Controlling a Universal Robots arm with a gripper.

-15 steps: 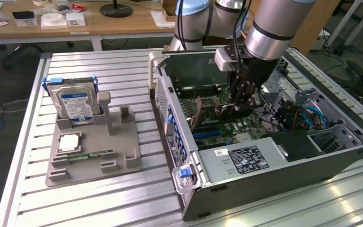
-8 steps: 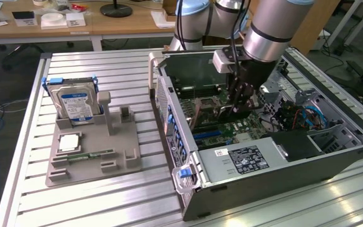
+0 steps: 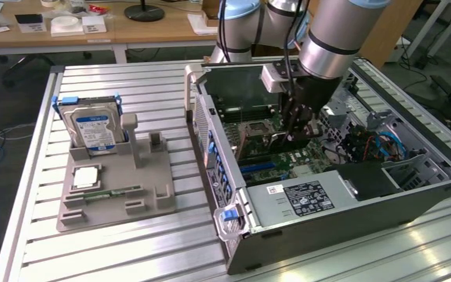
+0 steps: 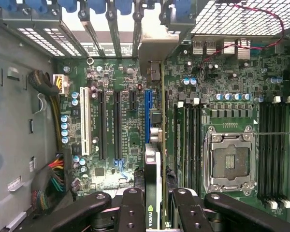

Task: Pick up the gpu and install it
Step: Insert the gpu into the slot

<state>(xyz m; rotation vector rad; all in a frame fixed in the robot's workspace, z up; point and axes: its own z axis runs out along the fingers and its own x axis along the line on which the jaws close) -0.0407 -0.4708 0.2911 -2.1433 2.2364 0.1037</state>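
Gpu (image 4: 154,159), a thin flat dark card with a brownish back, stands on edge between my two black metal fingers (image 4: 133,208), inside the open grey computer case (image 3: 327,229). My gripper (image 4: 157,199) is partly closed, and it pinches the card from both sides. In the wrist view I see the card almost edge-on, running from my fingers toward the rear slot openings of the case. Its pale metal end bracket is up there. The card lies just beside the long blue slot (image 4: 148,116) on the green motherboard (image 4: 125,82). I cannot tell whether its lower edge touches the slot, because the card itself hides that edge.

In the exterior view my gripper (image 3: 300,132) is deep in the case, and much of the card's dark body and its brownish end show below and left of it (the arm covers the rest). Well apart, on the grey fixture tray (image 3: 115,211) toward the exterior view's left, the silver blue-labelled hard drive (image 3: 94,130) stands upright. The small green memory stick (image 3: 120,191) lies flat near it.
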